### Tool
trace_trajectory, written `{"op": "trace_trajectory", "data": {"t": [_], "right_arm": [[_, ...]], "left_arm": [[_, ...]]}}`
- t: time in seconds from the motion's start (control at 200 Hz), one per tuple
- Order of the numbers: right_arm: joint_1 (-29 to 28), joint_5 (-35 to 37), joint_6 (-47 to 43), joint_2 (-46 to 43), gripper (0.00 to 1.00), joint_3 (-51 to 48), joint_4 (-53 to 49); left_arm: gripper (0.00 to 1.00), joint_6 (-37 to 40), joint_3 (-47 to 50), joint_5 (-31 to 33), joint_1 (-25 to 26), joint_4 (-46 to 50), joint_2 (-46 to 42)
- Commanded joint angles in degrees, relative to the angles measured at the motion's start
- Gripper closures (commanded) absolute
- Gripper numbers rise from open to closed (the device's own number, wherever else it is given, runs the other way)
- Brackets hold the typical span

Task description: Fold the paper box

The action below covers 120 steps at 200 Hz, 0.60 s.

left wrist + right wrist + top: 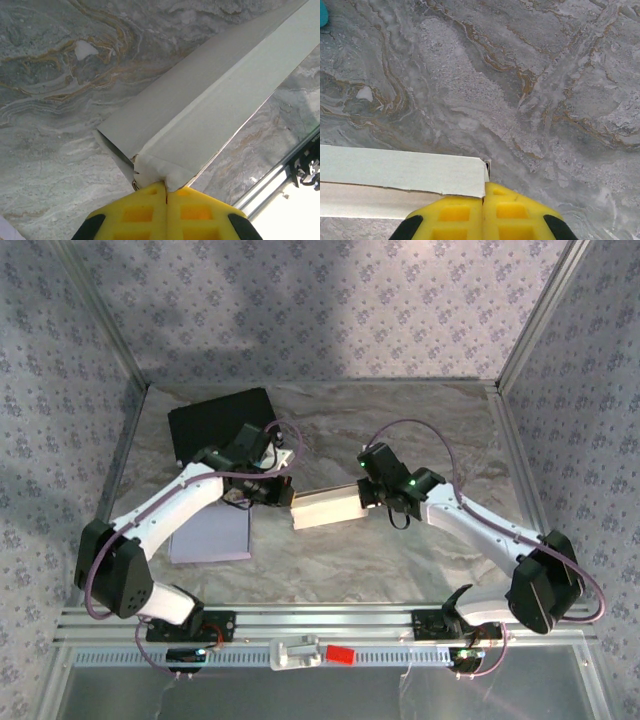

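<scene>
Marbled tabletop [430, 550], floral walls [300, 300], paper box [330, 508]

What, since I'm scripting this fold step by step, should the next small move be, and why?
Probably open the right gripper to let go of the box's right end, while the left keeps holding: both are shut on opposite ends of the half-folded white paper box, and a loose end flap gapes beside the left corner.

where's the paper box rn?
Mid-table in the top view, the paper box is held by the left gripper at its left end and the right gripper at its right end, just right of the purple sheet.
</scene>
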<state>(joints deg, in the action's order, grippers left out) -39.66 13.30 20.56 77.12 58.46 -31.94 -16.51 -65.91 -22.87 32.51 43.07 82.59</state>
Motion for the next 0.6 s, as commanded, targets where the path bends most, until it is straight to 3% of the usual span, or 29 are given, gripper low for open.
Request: {"op": "trace_trajectory", "data": {"t": [0.0,0.325,0.465,0.595], "right_arm": [[0.05,-1.76,0.18,1.61,1.0,0.59,-5.01],[0.62,-3.38,1.19,1.78,0.97,1.97,-7.23],[1.63,-5.98,3.21,0.65,0.89,2.45,-8.3],[2.95,-9.89,6.6,-1.42,0.72,2.6,-9.57]], "left_arm": [[1.0,1.3,3.07,2.64,0.87,3.3,0.86],[1.0,1.33,4.62,3.46,0.7,3.67,0.27],[1.0,0.5,5.53,3.97,0.74,2.67,-0.29],[1.0,-0.44,5.88,4.17,0.79,2.22,-0.08]]}}
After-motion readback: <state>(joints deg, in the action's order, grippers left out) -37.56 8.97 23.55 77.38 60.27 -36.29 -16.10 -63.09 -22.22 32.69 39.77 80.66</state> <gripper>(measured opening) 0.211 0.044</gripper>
